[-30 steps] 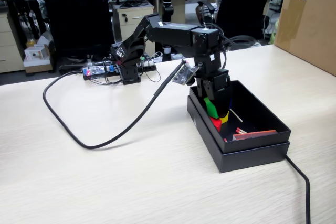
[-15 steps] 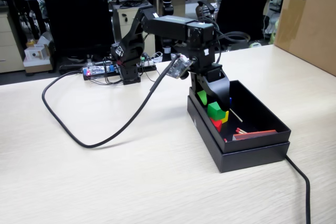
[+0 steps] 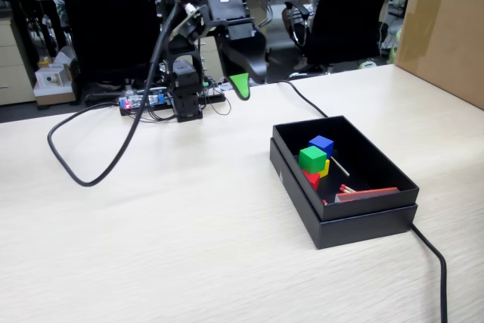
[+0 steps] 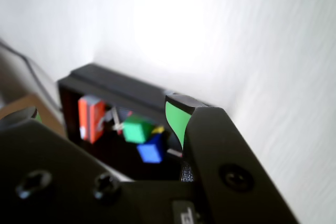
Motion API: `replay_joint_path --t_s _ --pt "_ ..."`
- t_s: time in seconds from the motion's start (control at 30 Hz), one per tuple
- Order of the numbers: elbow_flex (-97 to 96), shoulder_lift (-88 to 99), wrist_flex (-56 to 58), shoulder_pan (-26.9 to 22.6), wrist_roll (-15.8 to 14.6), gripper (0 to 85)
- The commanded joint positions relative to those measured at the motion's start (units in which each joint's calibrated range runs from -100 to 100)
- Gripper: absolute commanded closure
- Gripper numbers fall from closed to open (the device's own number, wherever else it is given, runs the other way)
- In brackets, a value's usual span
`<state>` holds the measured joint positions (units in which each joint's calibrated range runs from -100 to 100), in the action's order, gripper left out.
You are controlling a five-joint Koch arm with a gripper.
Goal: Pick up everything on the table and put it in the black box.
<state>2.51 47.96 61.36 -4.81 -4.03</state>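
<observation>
Claw (image 3: 243, 85) is up high over the far side of the counter (image 3: 151, 247), well apart from the black box (image 3: 333, 221), w/ nothing between the jaws. Wrist view shows two green-padded tips w/ a clear gap between them and the box visible through that gap, so the jaws stand apart, empty.

Box contents, fixed view: green cube (image 3: 312, 158) sits on top of the pile, blue cube (image 3: 321, 144) just behind it, yellow cube (image 3: 324, 168) peeking out at its right, red cube (image 3: 311, 179) below/in front. All four are touching or nearly so, bunched toward the left half of the tray. Wrist view confirms green (image 4: 137, 128) and blue (image 4: 151, 150) inside, plus a sliver of yellow; red cube is not clearly separable there.

Count: cubes 4 total, 1 each of green, blue, yellow, red. Boxes 2. Also in the tray: an orange-red flat piece (image 3: 366, 194) along the near wall, and a few thin sticks (image 3: 339, 166); exact no. too small to tell, approx 3.

Counter otherwise: only a black cable (image 3: 98, 179) looping at left, another cable at the near right corner, the arm's base electronics, and a large cardboard box at the far right. No cube left on the bare wood as far as either view shows.

Judgement: task looks done, all 4 cubes in, nothing left to fetch. Only remaining step would prob. be parking the arm.
</observation>
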Motion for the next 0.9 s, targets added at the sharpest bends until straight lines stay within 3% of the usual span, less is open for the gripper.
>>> replay_joint_path --t_s 0.0,0.1,0.43,0.67,0.87 --pt "-8.2 14.9 -11.7 1.5 1.8 37.5" --pt "-24.0 28.4 -21.3 2.7 2.8 37.2" --pt "-48.2 50.7 -27.6 4.1 2.9 33.5" --pt "-57.7 52.0 -31.6 4.9 2.5 31.7" --pt "-73.6 52.0 -47.6 5.3 2.5 31.4"
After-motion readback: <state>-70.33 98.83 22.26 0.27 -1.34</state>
